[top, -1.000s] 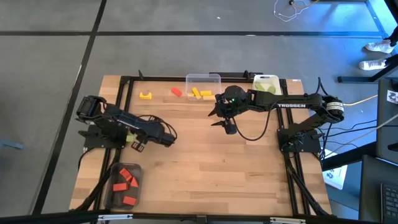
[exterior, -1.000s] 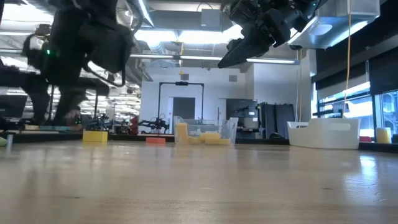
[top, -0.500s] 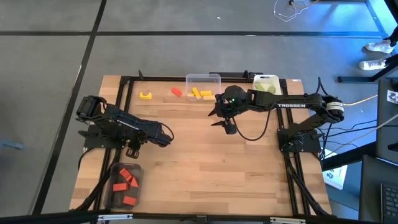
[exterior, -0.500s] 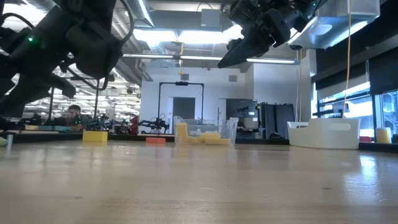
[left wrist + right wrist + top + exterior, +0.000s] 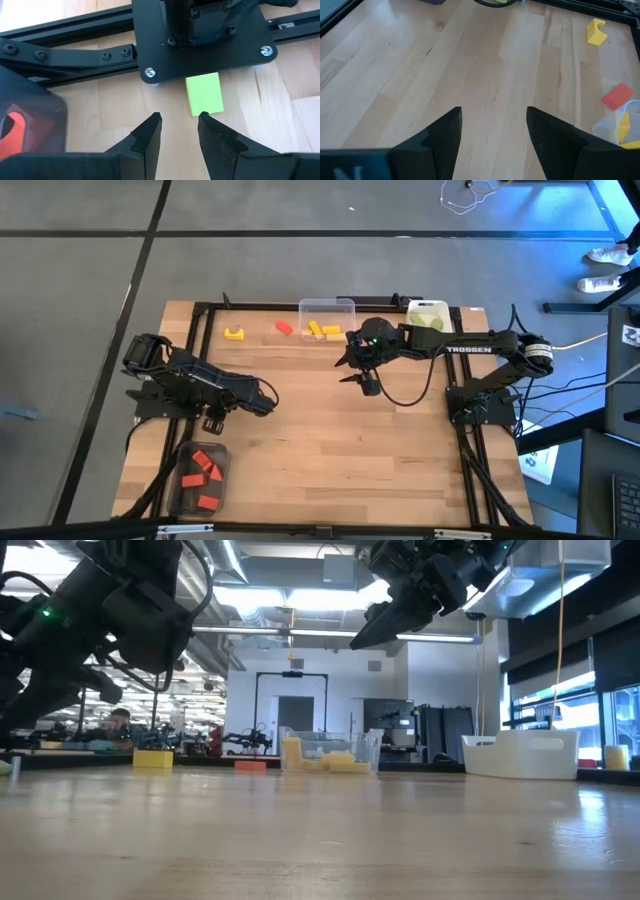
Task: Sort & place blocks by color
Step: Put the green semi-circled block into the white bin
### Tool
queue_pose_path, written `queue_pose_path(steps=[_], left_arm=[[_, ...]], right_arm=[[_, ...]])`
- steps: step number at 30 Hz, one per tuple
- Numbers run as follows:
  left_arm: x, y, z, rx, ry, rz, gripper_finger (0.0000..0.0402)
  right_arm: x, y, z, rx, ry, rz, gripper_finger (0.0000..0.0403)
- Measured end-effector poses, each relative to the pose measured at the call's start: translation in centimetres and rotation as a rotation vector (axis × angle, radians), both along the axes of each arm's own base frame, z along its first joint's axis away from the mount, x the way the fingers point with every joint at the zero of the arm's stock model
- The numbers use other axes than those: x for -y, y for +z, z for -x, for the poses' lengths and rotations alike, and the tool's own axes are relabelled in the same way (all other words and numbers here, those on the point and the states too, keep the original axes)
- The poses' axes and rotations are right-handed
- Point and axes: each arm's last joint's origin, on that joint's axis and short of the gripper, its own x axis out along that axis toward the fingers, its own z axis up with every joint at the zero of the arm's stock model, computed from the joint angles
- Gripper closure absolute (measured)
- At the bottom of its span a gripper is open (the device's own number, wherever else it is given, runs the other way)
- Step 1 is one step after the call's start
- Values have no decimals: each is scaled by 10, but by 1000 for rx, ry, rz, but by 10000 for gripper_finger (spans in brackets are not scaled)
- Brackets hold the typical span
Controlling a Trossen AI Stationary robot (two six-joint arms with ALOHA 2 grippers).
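Note:
A light green block [image 5: 204, 94] lies flat on the table, against the black base plate [image 5: 200, 40] of my left arm. My left gripper [image 5: 179, 122] [image 5: 213, 422] points down at the wood just short of this block, open, with nothing between its fingers. One fingertip [image 5: 204, 118] stands at the block's near edge; I cannot tell whether it touches. My right gripper [image 5: 350, 370] [image 5: 492, 115] hangs open above the table's far middle. A yellow arch block [image 5: 234, 333] and a red block [image 5: 284, 328] lie loose on the far strip of the table.
A clear container [image 5: 327, 307] with yellow blocks stands at the far edge, and another [image 5: 428, 315] with green blocks to its right. A container of red blocks [image 5: 203, 470] sits near the front left. Black frame rails [image 5: 70, 50] run beside my left gripper.
My left gripper has turned at the wrist and tipped, swinging slightly toward the near edge while its finger gap stays the same. The green block showed beside it in the high view a second ago; the arm now covers it there.

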Motion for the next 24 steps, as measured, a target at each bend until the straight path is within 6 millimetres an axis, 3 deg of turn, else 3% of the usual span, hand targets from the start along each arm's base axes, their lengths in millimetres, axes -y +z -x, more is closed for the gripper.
queue_pose_path(steps=[7, 14, 24], left_arm=[[-1, 0, 0, 2, 20, 7, 276], [-4, -8, 2, -43, 96, 66, 233], [-14, -22, -3, -83, 93, -1, 213]], right_arm=[[0, 0, 0, 0, 0, 0, 180], [0, 0, 0, 0, 0, 0, 180], [0, 0, 0, 3, 0, 1, 180]])
